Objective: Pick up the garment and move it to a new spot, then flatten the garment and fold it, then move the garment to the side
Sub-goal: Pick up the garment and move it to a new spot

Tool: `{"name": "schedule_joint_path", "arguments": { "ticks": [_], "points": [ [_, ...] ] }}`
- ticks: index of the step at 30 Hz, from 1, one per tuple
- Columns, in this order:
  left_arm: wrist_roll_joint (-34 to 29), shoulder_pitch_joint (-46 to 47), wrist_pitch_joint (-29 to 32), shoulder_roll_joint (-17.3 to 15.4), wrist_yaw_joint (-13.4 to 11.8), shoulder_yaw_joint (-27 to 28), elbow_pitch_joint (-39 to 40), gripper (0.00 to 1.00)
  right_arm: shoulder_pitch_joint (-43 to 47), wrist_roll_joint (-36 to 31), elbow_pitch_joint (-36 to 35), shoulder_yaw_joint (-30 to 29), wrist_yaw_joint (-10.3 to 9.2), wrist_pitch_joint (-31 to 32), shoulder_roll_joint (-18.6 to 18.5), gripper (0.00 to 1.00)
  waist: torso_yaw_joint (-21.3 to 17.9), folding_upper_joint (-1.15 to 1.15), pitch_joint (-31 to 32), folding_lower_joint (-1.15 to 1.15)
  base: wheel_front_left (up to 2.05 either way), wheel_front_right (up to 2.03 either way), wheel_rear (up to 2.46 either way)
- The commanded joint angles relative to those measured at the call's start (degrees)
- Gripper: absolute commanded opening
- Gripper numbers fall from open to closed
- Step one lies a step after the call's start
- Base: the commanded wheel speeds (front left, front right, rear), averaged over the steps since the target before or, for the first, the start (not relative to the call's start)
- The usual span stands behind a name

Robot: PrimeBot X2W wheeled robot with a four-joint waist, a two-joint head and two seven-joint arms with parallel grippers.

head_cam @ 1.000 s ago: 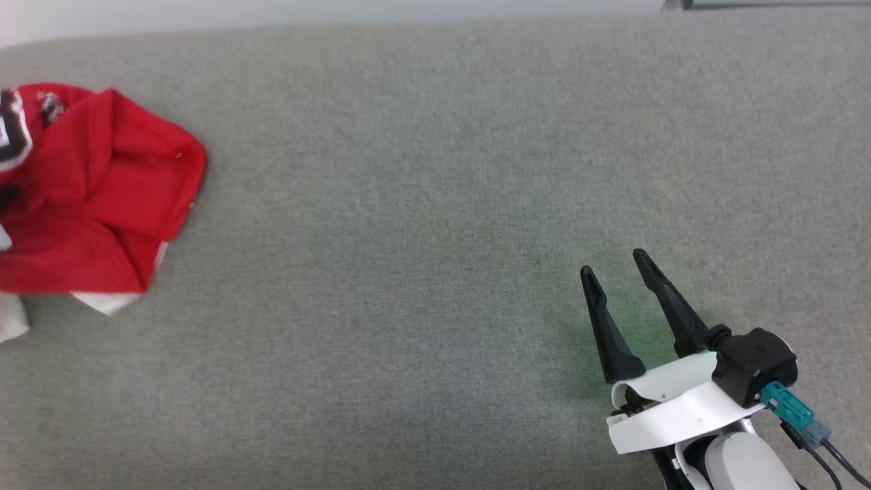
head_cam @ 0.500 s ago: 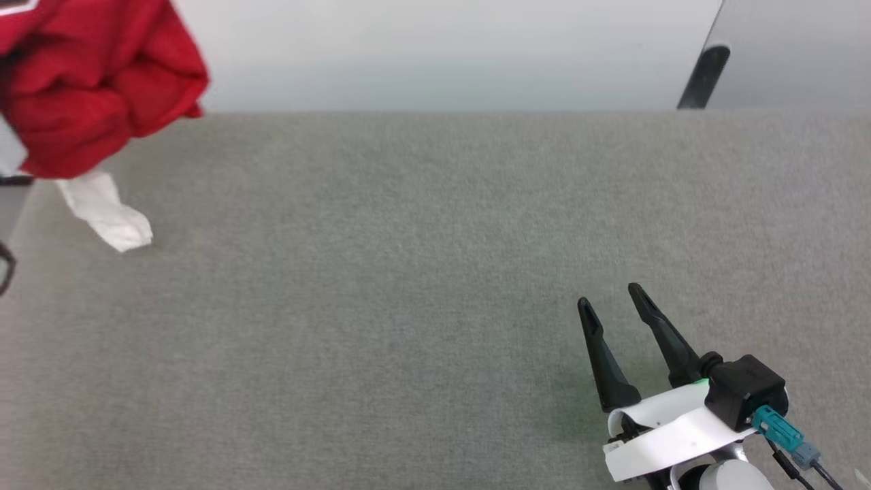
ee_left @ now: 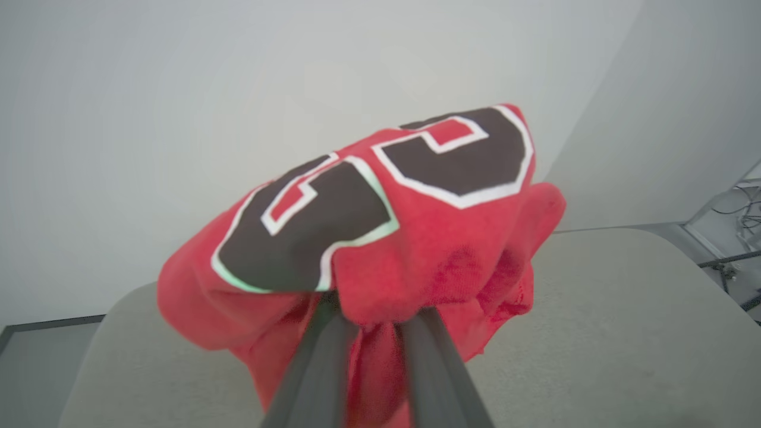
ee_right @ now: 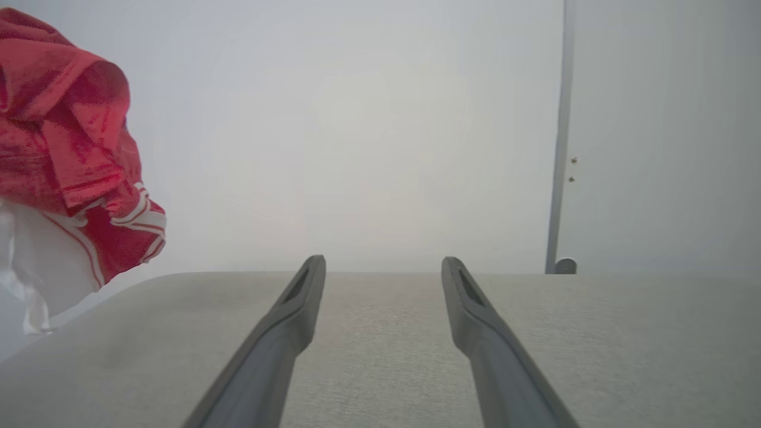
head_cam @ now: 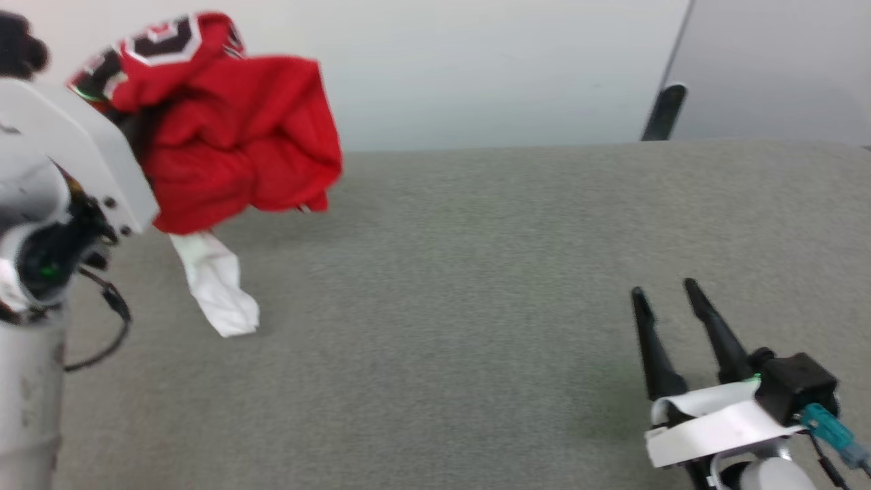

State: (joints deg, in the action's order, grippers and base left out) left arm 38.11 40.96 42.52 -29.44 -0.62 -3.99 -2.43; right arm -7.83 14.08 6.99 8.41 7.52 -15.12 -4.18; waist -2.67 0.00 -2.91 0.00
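Note:
The garment (head_cam: pixel 238 143), a red jersey with black white-outlined numerals, hangs bunched in the air over the left part of the grey table (head_cam: pixel 476 272). Its white sleeve (head_cam: pixel 218 292) dangles clear of the table top. My left gripper (ee_left: pixel 377 309) is shut on the garment (ee_left: pixel 380 238), with both fingertips buried in the red cloth. The pale left wrist (head_cam: pixel 68 170) stands just left of the bundle. My right gripper (head_cam: pixel 663 289) is held above the table at the right, open, with nothing between its fingers (ee_right: pixel 297 309). In the right wrist view the garment (ee_right: pixel 65 148) hangs far left.
The grey padded table top stretches wide between the two arms. A pale wall runs behind its far edge. A dark post (head_cam: pixel 663 112) stands at the back right beside a door frame (ee_right: pixel 559 148). A black cable (head_cam: pixel 102 340) loops off the left arm.
The head camera has tilted up, so the wall now shows. The garment has left the table and hangs from my left gripper, further right. The right gripper stays open.

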Motion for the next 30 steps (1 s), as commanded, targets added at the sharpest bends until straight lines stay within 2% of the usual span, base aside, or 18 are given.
{"name": "schedule_joint_path", "arguments": {
  "ticks": [1,9,16,18,24,30],
  "points": [
    [0.63,-1.27,0.63,0.72,-0.84,-0.21,1.75,0.00,0.61,-0.25,0.06,-1.29,-0.06,-0.04,-0.32,1.00,-3.43,0.00,-0.30,0.00,0.00,0.00,0.00],
    [1.35,-7.14,4.47,3.77,-4.67,-2.96,9.22,0.00,1.94,-0.57,-0.30,-7.80,-0.06,-0.04,-0.09,1.00,-9.75,0.00,-1.40,0.00,0.00,0.00,0.00],
    [1.01,-13.32,5.88,6.91,-7.88,-5.98,9.65,0.00,2.41,-0.26,-0.50,-8.66,-0.06,-0.04,0.58,1.00,-13.78,0.00,-3.04,0.00,0.00,0.00,0.00],
    [0.75,-14.20,5.89,7.27,-8.05,-6.59,9.26,0.00,2.32,-0.14,-0.49,-8.51,-0.06,-0.04,0.63,1.00,-14.19,0.00,-3.25,0.00,0.00,0.00,0.00],
    [0.99,-18.08,5.18,11.02,-9.36,-9.77,5.56,0.00,2.11,0.18,-0.29,-7.71,-0.06,-0.04,1.10,1.00,-15.38,0.00,-4.32,0.00,0.00,0.00,0.00],
    [1.13,-19.61,4.47,14.25,-8.72,-13.09,1.26,0.00,1.35,0.66,0.29,-6.74,-0.06,-0.04,1.27,1.00,-15.52,0.00,-4.72,0.00,0.00,0.00,0.00]
  ]
}}
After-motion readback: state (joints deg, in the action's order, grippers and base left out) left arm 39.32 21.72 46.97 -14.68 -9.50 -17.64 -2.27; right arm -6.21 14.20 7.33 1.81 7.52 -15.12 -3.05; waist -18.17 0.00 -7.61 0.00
